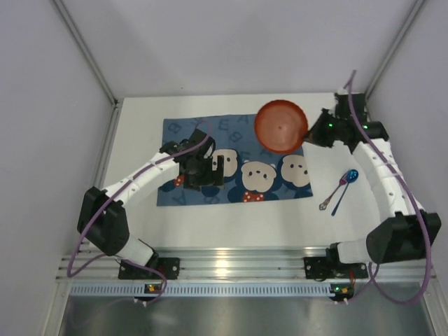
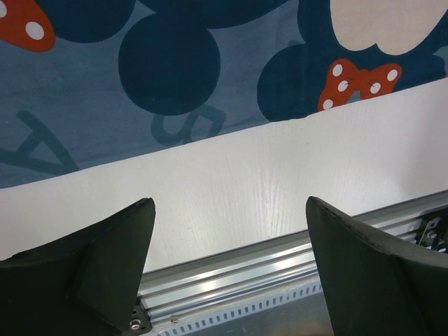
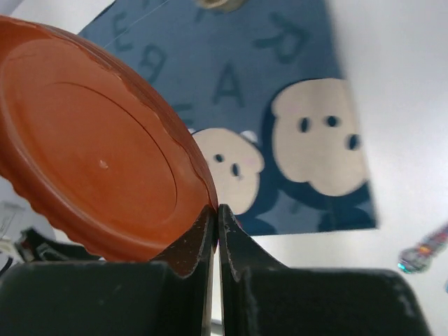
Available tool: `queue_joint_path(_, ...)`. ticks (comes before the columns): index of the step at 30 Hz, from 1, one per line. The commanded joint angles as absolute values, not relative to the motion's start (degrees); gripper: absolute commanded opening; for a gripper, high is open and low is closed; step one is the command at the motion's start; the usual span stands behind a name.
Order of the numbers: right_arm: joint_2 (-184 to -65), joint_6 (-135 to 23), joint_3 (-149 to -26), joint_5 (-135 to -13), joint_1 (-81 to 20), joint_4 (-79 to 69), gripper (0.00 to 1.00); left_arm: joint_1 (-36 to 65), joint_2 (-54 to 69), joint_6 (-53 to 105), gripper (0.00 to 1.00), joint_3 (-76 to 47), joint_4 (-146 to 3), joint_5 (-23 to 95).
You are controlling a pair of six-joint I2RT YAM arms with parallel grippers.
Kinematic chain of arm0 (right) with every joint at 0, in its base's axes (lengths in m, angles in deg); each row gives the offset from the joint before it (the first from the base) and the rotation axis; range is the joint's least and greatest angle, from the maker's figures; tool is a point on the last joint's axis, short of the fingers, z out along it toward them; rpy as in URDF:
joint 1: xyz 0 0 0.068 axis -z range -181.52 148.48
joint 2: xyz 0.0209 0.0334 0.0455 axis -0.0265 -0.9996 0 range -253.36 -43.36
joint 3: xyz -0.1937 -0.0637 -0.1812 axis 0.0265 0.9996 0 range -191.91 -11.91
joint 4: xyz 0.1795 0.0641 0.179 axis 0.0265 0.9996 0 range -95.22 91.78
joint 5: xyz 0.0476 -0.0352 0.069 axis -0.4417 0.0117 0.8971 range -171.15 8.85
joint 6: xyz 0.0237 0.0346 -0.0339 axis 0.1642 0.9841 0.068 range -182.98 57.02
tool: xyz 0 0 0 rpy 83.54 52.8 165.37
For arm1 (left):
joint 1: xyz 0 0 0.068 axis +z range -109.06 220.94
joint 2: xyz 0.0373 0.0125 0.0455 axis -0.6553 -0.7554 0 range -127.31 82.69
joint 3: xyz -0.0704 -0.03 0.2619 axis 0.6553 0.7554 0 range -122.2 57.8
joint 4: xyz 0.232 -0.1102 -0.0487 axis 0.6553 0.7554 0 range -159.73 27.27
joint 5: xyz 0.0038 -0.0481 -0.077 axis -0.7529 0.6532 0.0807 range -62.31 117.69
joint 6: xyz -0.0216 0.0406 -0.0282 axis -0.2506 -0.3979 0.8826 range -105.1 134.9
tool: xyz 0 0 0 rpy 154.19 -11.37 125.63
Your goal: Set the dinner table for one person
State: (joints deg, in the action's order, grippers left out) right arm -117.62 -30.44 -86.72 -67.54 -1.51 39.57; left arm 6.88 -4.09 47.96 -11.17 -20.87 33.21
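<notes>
Tabletop (image 1: 231, 225), white and matte, carries everything here and reaches from the metal rail (image 1: 231, 264) at the near edge to the far wall. Across its middle lies a blue mat (image 1: 210, 133) printed with cartoon mouse faces and letters. The left end effector (image 1: 207, 175) hangs above the near part of this mat. Its two fingers stand wide apart and nothing is between them. The left wrist view shows the near border of the mat, bare white surface under it and the metal rail.

More to the right, an orange-red plate (image 1: 280, 126) sits over the far right corner of the mat. The right end effector (image 3: 215, 210) meets it from the right side. Its fingers are closed tightly together, and the rim of the plate is caught at their tips. In the right wrist view the plate looks tilted against the mat.

Right of the mat, on bare white surface, lie a blue spoon (image 1: 352, 175) and a purple-pink fork (image 1: 325, 205), just beside each other.
</notes>
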Motion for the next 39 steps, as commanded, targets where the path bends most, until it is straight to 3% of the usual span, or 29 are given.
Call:
queue_joint_path(1,-127.18,-26.68,-93.55,-66.46,-13.45,35.65,0.00,6.67,-2.57,47.68,0.94,-12.25,-21.66,29.81)
queue_joint_path(6,-145.17,-27.03,-108.55,-66.65,-24.09,35.65,0.00,6.75,3.93,48.73,0.95,-9.89,-20.43,22.62)
queue_joint_path(17,-172.36,-25.89,-126.42,-65.59,-30.61,38.54,0.00,7.54,20.19,54.18,0.97,3.64,-18.14,17.15)
queue_joint_path(28,-177.13,-26.24,-128.90,-80.25,-31.93,47.33,0.00,7.72,19.68,54.72,0.98,3.66,-18.05,16.27)
queue_joint_path(34,-179.41,-27.73,-128.02,-78.95,-32.11,47.25,0.00,7.72,14.42,52.61,0.98,1.55,-19.99,17.93)
queue_joint_path(39,-179.15,-29.22,-127.67,-78.60,-32.11,46.99,0.22,7.63,10.63,50.41,0.98,-1.79,-20.51,18.73)
